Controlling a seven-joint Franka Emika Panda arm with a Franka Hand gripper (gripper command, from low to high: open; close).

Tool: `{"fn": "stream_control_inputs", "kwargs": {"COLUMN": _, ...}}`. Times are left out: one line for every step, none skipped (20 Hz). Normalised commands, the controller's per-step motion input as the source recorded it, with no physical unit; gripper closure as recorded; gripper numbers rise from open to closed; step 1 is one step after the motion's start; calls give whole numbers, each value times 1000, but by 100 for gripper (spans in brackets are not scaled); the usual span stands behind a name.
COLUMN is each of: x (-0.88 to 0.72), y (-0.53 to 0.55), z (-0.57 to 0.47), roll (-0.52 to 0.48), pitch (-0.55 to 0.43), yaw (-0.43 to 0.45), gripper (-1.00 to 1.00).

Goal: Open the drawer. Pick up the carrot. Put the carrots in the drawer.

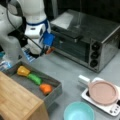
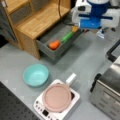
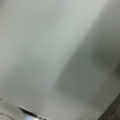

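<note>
Shallow grey tray-like drawer point(image 1: 53, 93) stands open with the stubby orange toy carrot point(image 1: 46, 88) inside near its front panel; gripper point(image 1: 49, 50) raised beside it, fingers fully open; any retreat should clear the drawer wall.

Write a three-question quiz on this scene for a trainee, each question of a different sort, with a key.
1. True or false: the drawer stands open with the carrot lying inside it.
2. Multiple choice: what lies between the carrot and the yellow lump in the drawer? A) a spoon B) a green vegetable C) a lid
3. Fill in: in a front view, the teal bowl sits on the table beside the white cooker carrying a pink ____.

Key
1. True; both front views show it.
2. B
3. pan

Note: the gripper is above the table, near the toaster oven and away from the drawer; nothing is visibly held.
</note>
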Motion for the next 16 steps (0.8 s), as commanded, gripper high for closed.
{"fn": "stream_control_inputs", "kwargs": {"x": 253, "y": 3, "z": 138, "roll": 255, "pitch": 162, "yaw": -236, "gripper": -100}}
{"fn": "stream_control_inputs", "kwargs": {"x": 256, "y": 3, "z": 137, "roll": 217, "pitch": 161, "yaw": -199, "gripper": -100}}
{"fn": "stream_control_inputs", "kwargs": {"x": 274, "y": 38, "z": 135, "roll": 296, "pitch": 68, "yaw": -349, "gripper": -100}}
{"fn": "stream_control_inputs", "kwargs": {"x": 319, "y": 99, "z": 142, "roll": 330, "pitch": 21, "yaw": -435, "gripper": -100}}
{"fn": "stream_control_inputs", "kwargs": {"x": 341, "y": 140, "z": 144, "roll": 330, "pitch": 12, "yaw": -447, "gripper": -100}}
{"fn": "stream_control_inputs", "kwargs": {"x": 361, "y": 186, "z": 149, "roll": 303, "pitch": 5, "yaw": -460, "gripper": -100}}
{"fn": "stream_control_inputs", "kwargs": {"x": 382, "y": 231, "z": 162, "roll": 259, "pitch": -38, "yaw": -509, "gripper": -100}}
{"fn": "stream_control_inputs", "kwargs": {"x": 379, "y": 250, "z": 165, "roll": 224, "pitch": -35, "yaw": -478, "gripper": -100}}
{"fn": "stream_control_inputs", "kwargs": {"x": 383, "y": 283, "z": 175, "roll": 173, "pitch": -58, "yaw": -528, "gripper": -100}}
{"fn": "stream_control_inputs", "kwargs": {"x": 398, "y": 318, "z": 211, "roll": 129, "pitch": -38, "yaw": -520, "gripper": -100}}
{"fn": "stream_control_inputs", "kwargs": {"x": 404, "y": 356, "z": 236, "roll": 112, "pitch": -41, "yaw": -502, "gripper": -100}}
{"fn": "stream_control_inputs", "kwargs": {"x": 415, "y": 371, "z": 273, "roll": 83, "pitch": -3, "yaw": -447, "gripper": -100}}
{"fn": "stream_control_inputs", "kwargs": {"x": 412, "y": 363, "z": 291, "roll": 105, "pitch": 14, "yaw": -368, "gripper": -100}}
{"fn": "stream_control_inputs", "kwargs": {"x": 404, "y": 342, "z": 282, "roll": 102, "pitch": 30, "yaw": -297, "gripper": -100}}
{"fn": "stream_control_inputs", "kwargs": {"x": 385, "y": 306, "z": 262, "roll": 100, "pitch": 49, "yaw": -240, "gripper": -100}}
{"fn": "stream_control_inputs", "kwargs": {"x": 389, "y": 278, "z": 232, "roll": 116, "pitch": 64, "yaw": -213, "gripper": -100}}
